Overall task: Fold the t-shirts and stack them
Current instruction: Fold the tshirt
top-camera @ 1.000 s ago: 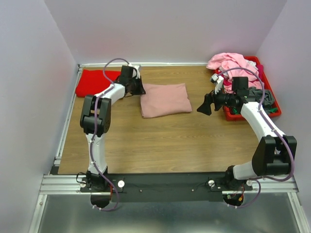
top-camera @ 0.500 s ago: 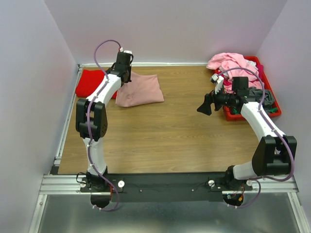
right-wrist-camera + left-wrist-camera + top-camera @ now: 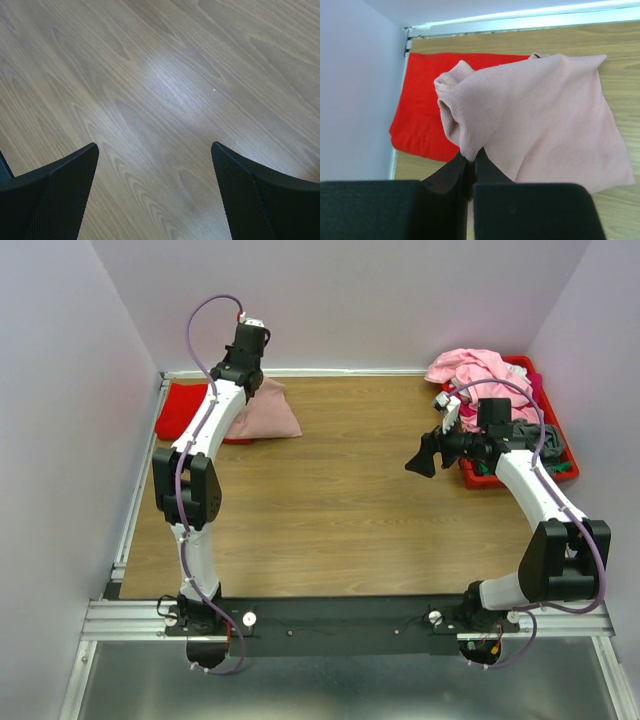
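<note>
My left gripper (image 3: 470, 161) is clamped on the folded pink shirt's (image 3: 540, 115) edge, holding it at the far left, partly over the red shirt (image 3: 420, 110); I judge that's for stacking. My right gripper (image 3: 155, 165) hangs wide open and empty beside the bin (image 3: 568, 470).

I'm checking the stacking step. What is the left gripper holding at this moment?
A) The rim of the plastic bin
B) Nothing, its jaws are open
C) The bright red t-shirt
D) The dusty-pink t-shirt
D: in the left wrist view the left gripper is pinched shut on a bunched edge of the dusty-pink t-shirt, while the red t-shirt lies flat on the table, ungripped.
</note>
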{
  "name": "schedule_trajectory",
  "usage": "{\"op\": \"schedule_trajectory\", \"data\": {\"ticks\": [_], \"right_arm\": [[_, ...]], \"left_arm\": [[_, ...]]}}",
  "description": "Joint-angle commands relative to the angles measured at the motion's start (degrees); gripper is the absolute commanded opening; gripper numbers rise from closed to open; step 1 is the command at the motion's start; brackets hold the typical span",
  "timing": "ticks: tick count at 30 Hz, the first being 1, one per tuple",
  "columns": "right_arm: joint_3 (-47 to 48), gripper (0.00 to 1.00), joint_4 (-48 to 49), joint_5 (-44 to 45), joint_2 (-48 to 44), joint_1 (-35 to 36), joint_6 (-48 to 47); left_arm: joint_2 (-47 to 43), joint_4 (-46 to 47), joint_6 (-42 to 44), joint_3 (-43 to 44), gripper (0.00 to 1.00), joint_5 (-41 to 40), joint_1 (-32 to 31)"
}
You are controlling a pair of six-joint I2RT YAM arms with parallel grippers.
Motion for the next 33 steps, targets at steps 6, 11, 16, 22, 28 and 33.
{"op": "schedule_trajectory", "data": {"ticks": [6, 11, 16, 22, 28, 33], "right_arm": [[-0.68, 1.0, 0.75, -1.47, -0.5, -0.38, 0.33], [-0.68, 1.0, 0.66, -1.47, -0.5, -0.29, 0.33], [-0.76, 1.0, 0.66, -1.73, -0.32, -0.38, 0.42], [-0.68, 1.0, 0.66, -1.73, -0.32, -0.29, 0.42], [-0.76, 1.0, 0.66, -1.91, -0.41, -0.29, 0.42], [-0.85, 1.0, 0.66, -2.08, -0.41, -0.38, 0.51]], "left_arm": [[1.26, -2.5, 3.42, 6.75, 0.0, -6.9, 0.01], [-0.05, -1.98, 4.74, 6.76, 0.0, -8.22, -0.08], [0.47, -1.19, 7.28, 7.37, 0.0, -9.54, 0.01], [1.26, -0.75, 8.7, 9.3, 0.0, -11.65, 0.09], [1.0, -0.13, 9.66, 8.95, 0.0, -11.74, 0.53], [1.17, 1.0, 10.54, 8.95, 0.0, -12.0, 1.32]]}}
